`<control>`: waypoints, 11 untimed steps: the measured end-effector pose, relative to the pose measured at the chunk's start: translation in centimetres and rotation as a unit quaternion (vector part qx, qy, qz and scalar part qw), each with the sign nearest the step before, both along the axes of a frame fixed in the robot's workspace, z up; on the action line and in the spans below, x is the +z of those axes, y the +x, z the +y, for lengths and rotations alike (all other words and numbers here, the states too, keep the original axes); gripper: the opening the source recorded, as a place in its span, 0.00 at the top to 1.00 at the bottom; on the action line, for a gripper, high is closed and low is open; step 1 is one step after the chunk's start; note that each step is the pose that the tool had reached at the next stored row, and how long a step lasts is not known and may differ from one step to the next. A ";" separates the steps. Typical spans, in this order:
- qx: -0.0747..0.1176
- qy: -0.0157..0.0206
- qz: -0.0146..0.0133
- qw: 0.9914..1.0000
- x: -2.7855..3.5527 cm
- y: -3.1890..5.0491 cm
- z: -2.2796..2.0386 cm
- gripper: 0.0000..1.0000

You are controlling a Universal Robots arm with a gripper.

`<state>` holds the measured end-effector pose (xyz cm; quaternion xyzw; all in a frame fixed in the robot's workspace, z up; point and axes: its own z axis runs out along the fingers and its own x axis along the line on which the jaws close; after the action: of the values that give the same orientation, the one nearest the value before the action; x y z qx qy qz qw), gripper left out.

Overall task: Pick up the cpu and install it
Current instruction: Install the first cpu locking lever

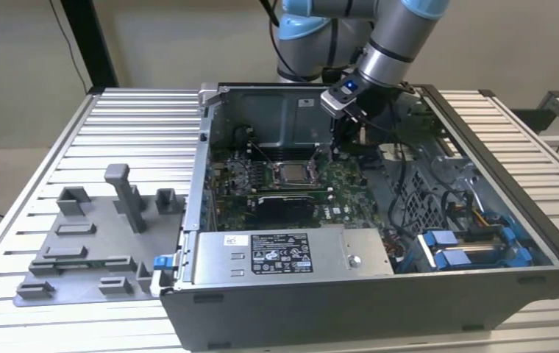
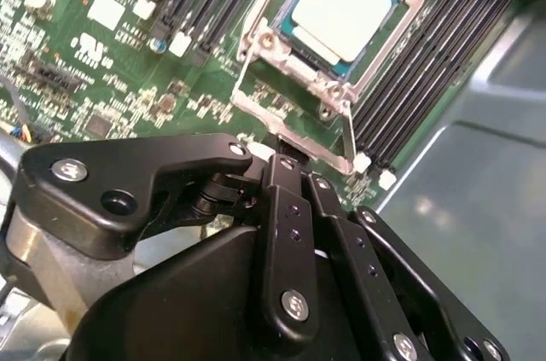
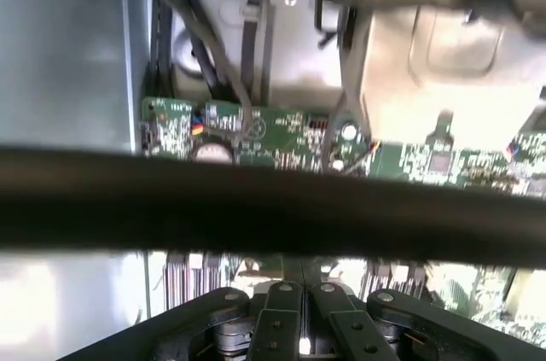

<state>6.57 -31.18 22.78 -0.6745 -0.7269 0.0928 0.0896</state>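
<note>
Overview from the exterior view: the arm reaches down into the open computer case [image 1: 358, 309] on the slatted table [image 1: 24, 147], and the gripper [image 1: 343, 147] hangs low over the motherboard, just beside the socket on the exterior view's right. The cpu [image 1: 287, 173] lies flat in that socket, pale top up, so I judge the placing done and the seating to be the step in hand. The grey fixture [image 1: 93, 228] stands well apart, outside the case.

In the second wrist view the cpu [image 2: 341, 2] sits square inside the socket frame [image 2: 290, 113], its edges parallel with the metal around it. The gripper [image 2: 286, 156] has its jaws brought together with nothing between them, and its tip is at the frame's near edge; I cannot tell whether it touches the metal. To do this well, I would keep any contact on the frame and off the chip's top, move slowly and straight, and stay clear of the memory slots [image 2: 426, 62] running alongside.

In the first wrist view the gripper [image 3: 299, 280] again shows its fingers [image 3: 277, 297] closed against each other and empty. A dark bar [image 3: 273, 199] crosses in front of the green board [image 3: 273, 135], and I cannot tell what it is, so I would not trust this camera for judging clearance.
</note>
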 end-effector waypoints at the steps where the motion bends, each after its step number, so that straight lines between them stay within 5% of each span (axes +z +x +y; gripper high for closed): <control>1: 0.000 0.000 0.000 1.000 0.00 -0.26 0.00 1.00; 11: 0.000 0.000 0.002 1.000 0.00 -3.07 -0.02 1.00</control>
<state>3.50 -31.20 22.78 -0.6744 -0.7267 0.0940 0.0909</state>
